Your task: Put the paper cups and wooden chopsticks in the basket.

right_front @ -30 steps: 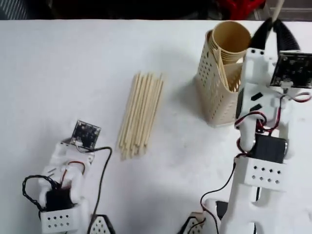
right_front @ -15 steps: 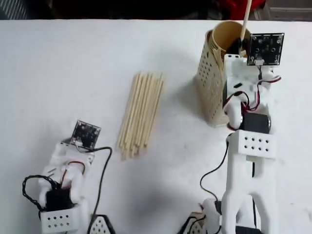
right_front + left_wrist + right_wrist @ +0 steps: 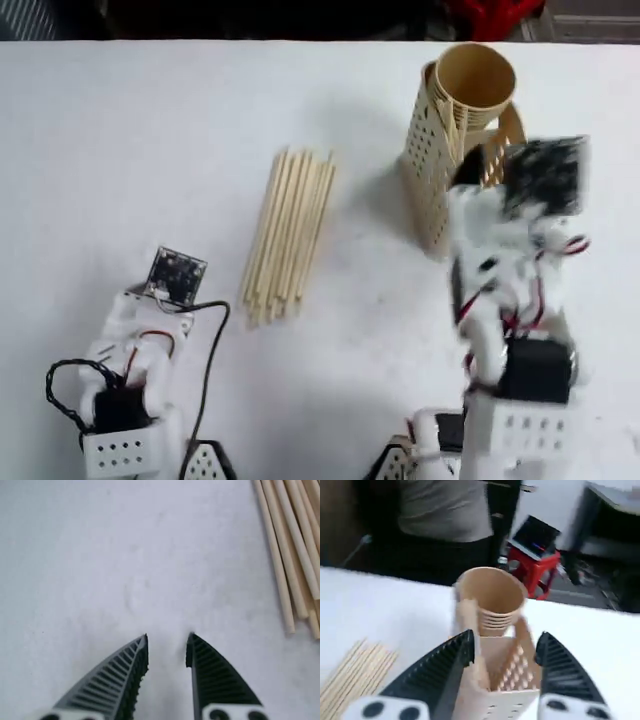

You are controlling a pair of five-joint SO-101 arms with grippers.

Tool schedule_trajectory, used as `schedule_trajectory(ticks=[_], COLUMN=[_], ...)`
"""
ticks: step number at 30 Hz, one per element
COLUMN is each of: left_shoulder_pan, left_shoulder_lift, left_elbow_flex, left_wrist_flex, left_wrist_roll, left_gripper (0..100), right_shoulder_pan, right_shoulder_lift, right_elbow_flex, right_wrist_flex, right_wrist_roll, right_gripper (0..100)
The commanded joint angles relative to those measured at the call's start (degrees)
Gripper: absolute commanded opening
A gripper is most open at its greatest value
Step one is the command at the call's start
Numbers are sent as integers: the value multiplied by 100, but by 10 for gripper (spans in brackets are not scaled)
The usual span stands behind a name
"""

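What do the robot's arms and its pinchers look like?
The left arm and right arm are white plastic with black motor blocks, rows of small holes, and thin red and black cables. Each carries a dark square camera board. The left gripper and right gripper have black, pointed, ribbed fingers.
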Motion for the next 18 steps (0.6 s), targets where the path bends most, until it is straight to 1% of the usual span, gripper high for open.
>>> schedule_trajectory(ticks=[1,5,8,10,13,16,18], left_shoulder_pan=[48,48,48,48,48,31,31], left_shoulder_lift=[-40,-40,-40,-40,-40,-40,-40], left_elbow_flex=[-18,-18,-18,-18,-18,-18,-18], left_wrist_flex=[18,26,26,26,26,26,26], left_wrist_roll=[-53,-44,-44,-44,-44,-44,-44], left_gripper=[143,143,143,143,143,143,143], right_shoulder_pan=[-910,-1516,-1851,-2088,-2527,-2826,-2879], right_shoulder_lift=[-286,462,1543,2308,3433,4382,4910], right_elbow_flex=[-123,-431,-695,-844,-1055,-1169,-1196], right_wrist_flex=[664,1095,1218,1209,1138,1103,857], right_wrist_roll=[712,695,325,0,-299,-325,-360], right_gripper=[132,133,150,160,170,169,169])
